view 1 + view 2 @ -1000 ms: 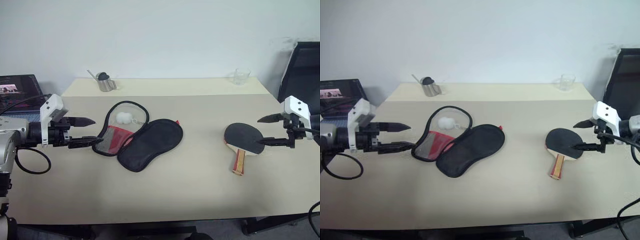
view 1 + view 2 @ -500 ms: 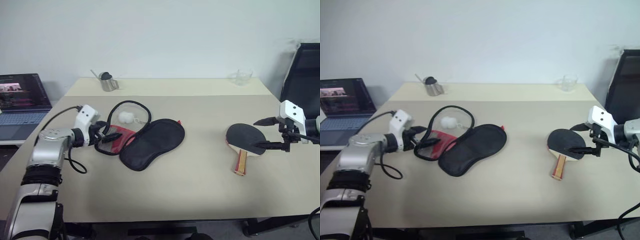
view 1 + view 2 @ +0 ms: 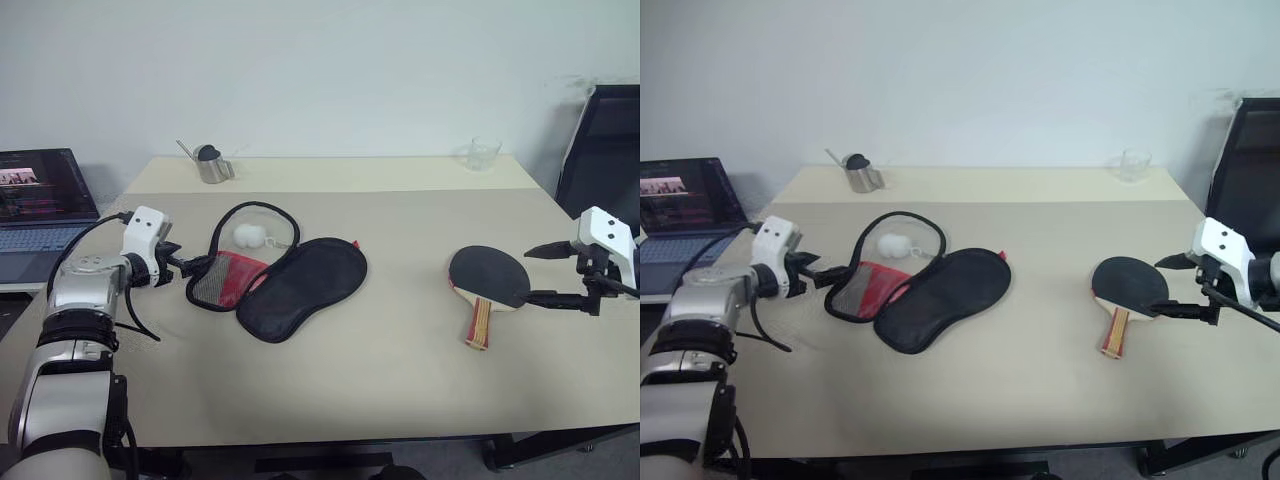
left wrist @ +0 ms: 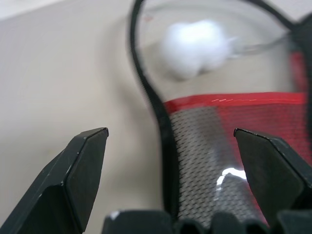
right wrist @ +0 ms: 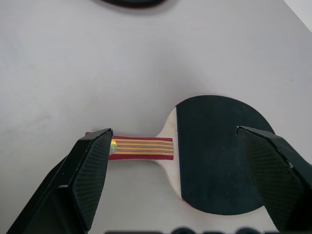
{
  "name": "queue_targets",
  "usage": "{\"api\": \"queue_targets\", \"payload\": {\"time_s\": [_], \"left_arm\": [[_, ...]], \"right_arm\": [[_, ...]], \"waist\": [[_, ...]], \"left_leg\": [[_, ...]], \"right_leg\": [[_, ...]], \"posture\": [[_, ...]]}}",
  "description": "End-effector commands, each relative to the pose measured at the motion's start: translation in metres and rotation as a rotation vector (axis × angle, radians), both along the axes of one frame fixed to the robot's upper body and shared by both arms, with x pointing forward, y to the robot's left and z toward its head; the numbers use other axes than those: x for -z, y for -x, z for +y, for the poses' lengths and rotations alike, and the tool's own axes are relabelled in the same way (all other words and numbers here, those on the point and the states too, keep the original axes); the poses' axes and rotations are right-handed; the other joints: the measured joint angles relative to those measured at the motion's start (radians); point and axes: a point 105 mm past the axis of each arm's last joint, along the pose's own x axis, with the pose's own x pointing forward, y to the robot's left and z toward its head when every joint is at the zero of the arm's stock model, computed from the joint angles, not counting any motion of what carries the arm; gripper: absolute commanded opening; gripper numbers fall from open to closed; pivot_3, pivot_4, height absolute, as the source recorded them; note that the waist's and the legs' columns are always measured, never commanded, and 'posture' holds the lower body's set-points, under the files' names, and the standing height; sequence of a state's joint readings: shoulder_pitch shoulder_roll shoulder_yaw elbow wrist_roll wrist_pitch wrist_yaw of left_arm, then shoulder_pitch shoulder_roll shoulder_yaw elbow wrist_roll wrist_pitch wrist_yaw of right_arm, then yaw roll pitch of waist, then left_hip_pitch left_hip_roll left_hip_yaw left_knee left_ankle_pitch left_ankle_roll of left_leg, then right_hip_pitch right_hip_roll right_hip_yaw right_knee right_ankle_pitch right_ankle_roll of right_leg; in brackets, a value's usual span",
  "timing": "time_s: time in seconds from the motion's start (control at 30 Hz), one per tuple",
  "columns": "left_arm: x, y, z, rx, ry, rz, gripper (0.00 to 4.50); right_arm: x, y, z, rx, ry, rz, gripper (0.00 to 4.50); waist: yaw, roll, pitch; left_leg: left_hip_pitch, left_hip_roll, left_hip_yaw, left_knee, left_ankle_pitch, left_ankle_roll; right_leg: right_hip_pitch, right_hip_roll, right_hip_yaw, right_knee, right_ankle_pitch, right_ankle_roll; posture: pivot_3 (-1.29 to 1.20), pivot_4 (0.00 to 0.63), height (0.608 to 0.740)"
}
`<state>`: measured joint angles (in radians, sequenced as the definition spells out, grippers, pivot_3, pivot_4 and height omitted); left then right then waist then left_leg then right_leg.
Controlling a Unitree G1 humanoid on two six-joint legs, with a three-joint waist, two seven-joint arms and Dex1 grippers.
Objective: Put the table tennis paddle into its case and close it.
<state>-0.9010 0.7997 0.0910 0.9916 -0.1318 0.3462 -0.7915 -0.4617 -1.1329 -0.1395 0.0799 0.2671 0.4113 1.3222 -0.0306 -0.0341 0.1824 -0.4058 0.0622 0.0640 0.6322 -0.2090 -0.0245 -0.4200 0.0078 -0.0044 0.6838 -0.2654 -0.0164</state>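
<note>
At 3 o'clock on the table (image 3: 400, 380), the table tennis paddle (image 3: 487, 281) appeared light and rigid, best gripped by its handle; the right gripper (image 3: 545, 274) and left gripper (image 3: 192, 266) were wide open, holding nothing.

Head views overlooking table (image 3: 400, 380); wrist views close, perhaps blurred.

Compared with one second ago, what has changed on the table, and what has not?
The left gripper has come in to the open edge of the case, jaws open, holding nothing. The right gripper stays open beside the table tennis paddle, drawn back slightly. Case, paddle and the white ball lie where they were.
</note>
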Motion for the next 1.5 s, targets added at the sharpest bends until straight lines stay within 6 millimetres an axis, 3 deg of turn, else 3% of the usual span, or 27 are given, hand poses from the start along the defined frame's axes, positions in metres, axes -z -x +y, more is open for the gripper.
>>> {"api": "queue_targets", "payload": {"time_s": [0.03,0.2,0.5,0.6,0.67,0.97,1.1,1.33,1.5], "left_arm": [[-0.003,-0.006,-0.003,-0.043,0.064,-0.013,4.5],[0.034,-0.011,-0.036,0.017,0.129,0.081,4.5],[0.047,-0.006,-0.038,0.021,0.162,0.112,4.5],[0.047,-0.002,-0.029,-0.003,0.166,0.107,3.91],[0.045,0.001,-0.023,-0.024,0.178,0.099,3.29],[0.043,0.015,-0.01,-0.135,0.215,0.06,0.07],[0.039,0.019,-0.027,-0.13,0.256,0.029,0.03],[0.052,0.005,-0.092,-0.096,0.346,-0.012,0.03],[0.048,-0.004,-0.117,-0.071,0.35,-0.051,0.03]], "right_arm": [[-0.018,0.002,0.002,-0.002,0.002,-0.062,4.44],[-0.02,-0.001,0.009,-0.017,-0.011,-0.069,4.44],[-0.022,-0.001,0.01,-0.021,-0.007,-0.073,4.44],[-0.021,-0.001,0.009,-0.021,-0.004,-0.074,4.5],[-0.022,-0.002,0.009,-0.021,-0.001,-0.076,4.5],[-0.024,-0.004,0.007,-0.019,0.006,-0.091,4.5],[-0.024,-0.005,0.008,-0.021,0.006,-0.095,4.5],[-0.022,-0.008,0.013,-0.039,0.002,-0.102,4.5],[-0.025,-0.006,0.01,-0.035,0.009,-0.108,4.5]], "waist": [[0.001,0.0,0.0],[0.002,0.0,0.0],[0.001,0.0,0.0],[0.0,0.0,0.0],[0.0,0.0,0.0],[-0.001,0.0,0.0],[-0.001,0.0,0.0],[0.01,0.0,0.0],[0.015,0.0,0.0]], "left_leg": [[0.0,0.0,0.0,0.0,0.0,0.0],[-0.001,-0.001,-0.001,0.001,0.0,0.0],[-0.001,0.0,-0.003,0.002,0.001,-0.002],[-0.001,0.0,-0.003,0.002,0.001,-0.002],[-0.001,0.0,-0.003,0.002,0.001,-0.002],[0.001,0.0,-0.003,0.002,0.001,-0.002],[0.003,0.001,-0.003,0.002,0.001,-0.002],[0.007,0.0,-0.005,0.007,0.002,-0.003],[0.007,-0.001,-0.006,0.01,0.002,-0.003]], "right_leg": [[0.0,0.0,0.0,0.0,0.0,0.0],[0.0,0.0,-0.001,0.0,0.0,0.0],[0.001,0.0,-0.002,0.001,0.0,0.0],[0.001,0.0,-0.002,0.001,0.0,0.0],[0.001,0.0,-0.002,0.001,0.0,0.0],[0.001,-0.001,0.0,0.004,0.0,0.0],[0.001,-0.001,0.002,0.006,0.0,0.0],[0.01,-0.005,-0.004,0.006,0.0,0.001],[0.013,-0.007,-0.004,0.004,0.002,0.004]], "posture": [[0.0,0.15,0.74],[0.0,0.15,0.74],[0.0,0.15,0.74],[0.0,0.15,0.74],[0.0,0.15,0.74],[0.0,0.15,0.74],[0.0,0.15,0.74],[0.0,0.15,0.74],[0.0,0.15,0.74]]}}
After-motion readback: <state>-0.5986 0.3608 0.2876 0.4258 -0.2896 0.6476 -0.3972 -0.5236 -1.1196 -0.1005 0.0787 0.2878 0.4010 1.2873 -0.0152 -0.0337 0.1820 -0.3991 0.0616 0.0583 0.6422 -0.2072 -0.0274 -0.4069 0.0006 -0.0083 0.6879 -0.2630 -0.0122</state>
